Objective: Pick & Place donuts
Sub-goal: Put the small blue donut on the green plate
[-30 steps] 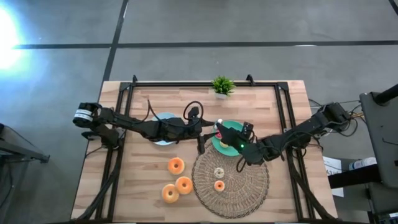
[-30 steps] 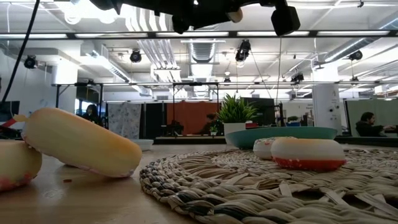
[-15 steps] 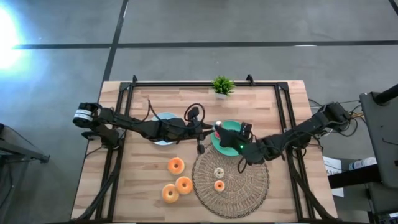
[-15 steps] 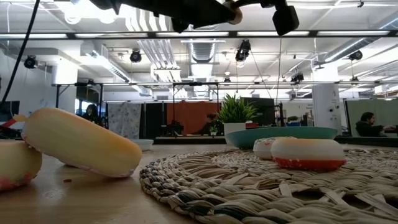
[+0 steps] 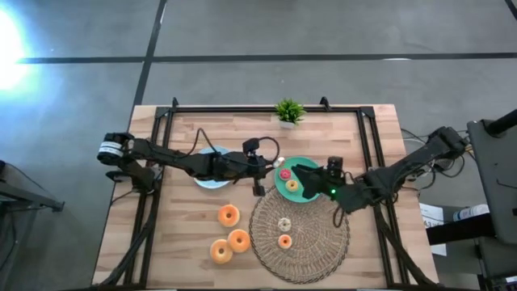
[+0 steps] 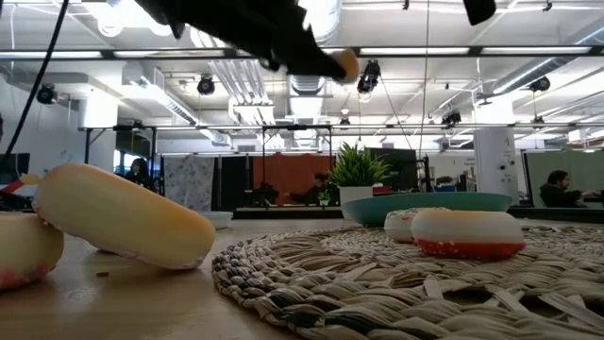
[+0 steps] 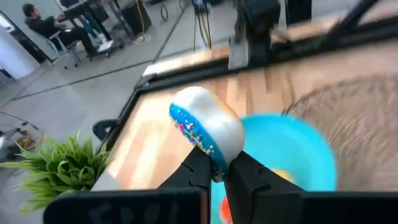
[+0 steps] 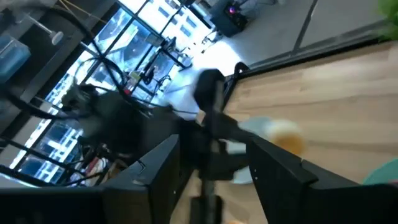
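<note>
My left gripper point(image 5: 277, 164) point(image 7: 216, 177) reaches in from the table's left and is shut on a small donut point(image 7: 205, 127) with blue sprinkled icing, above the left rim of the green plate point(image 5: 305, 192). In the low view this donut point(image 6: 344, 64) hangs high over the table. My right gripper point(image 5: 300, 172) point(image 8: 214, 168) stands open over the plate, just right of that donut, touching nothing. Two small donuts point(image 5: 292, 185) lie on the plate. Two more point(image 5: 284, 223) rest on the woven mat point(image 5: 323, 242). Three larger orange donuts point(image 5: 229, 215) lie on the wood. My left gripper pinches the small donut's rim point(image 7: 214, 163) between its two fingers, one finger on each flat face. The fingers come about level from the table's left. The donut stands on edge beyond the fingertips, lifted clear above the green plate.
A blue plate point(image 5: 212, 182) lies partly under my left arm. A small potted plant point(image 5: 288, 111) stands at the far edge. A black frame runs along the table's left, right and far edges. Bare wood lies at the far left and near right.
My left gripper has shut on the small donut that my right gripper held. My right gripper has opened, let go and drawn back toward the table's right edge. The donut stays lifted above the plate and has come a little lower in the low view.
</note>
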Action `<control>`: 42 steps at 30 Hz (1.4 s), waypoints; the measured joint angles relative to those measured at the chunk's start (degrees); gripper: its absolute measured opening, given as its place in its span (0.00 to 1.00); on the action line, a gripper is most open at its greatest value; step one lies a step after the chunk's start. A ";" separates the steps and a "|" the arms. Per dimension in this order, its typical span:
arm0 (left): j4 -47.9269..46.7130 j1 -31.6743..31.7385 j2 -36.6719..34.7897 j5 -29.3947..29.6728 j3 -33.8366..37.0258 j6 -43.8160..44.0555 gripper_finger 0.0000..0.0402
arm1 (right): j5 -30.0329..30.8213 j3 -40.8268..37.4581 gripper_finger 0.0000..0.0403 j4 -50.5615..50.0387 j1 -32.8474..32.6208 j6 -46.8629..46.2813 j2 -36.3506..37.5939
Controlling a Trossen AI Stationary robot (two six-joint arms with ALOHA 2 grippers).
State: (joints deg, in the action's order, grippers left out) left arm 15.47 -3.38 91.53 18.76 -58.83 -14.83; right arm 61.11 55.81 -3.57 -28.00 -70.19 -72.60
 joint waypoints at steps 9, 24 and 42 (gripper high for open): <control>-4.63 1.87 11.57 -2.32 -5.13 -14.46 0.01 | 0.38 0.00 0.44 -2.05 -0.16 7.17 6.78; -29.60 6.46 34.31 -0.97 -38.96 -27.28 0.01 | 1.98 0.00 0.44 -2.20 -0.25 13.66 12.81; -45.54 8.59 39.49 -5.83 -48.79 -26.49 0.02 | 1.98 0.00 0.44 -2.29 -0.23 22.17 18.54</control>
State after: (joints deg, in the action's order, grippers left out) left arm -30.06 5.21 131.02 12.93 -107.62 -41.32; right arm 63.09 55.81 -5.86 -28.23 -48.02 -54.06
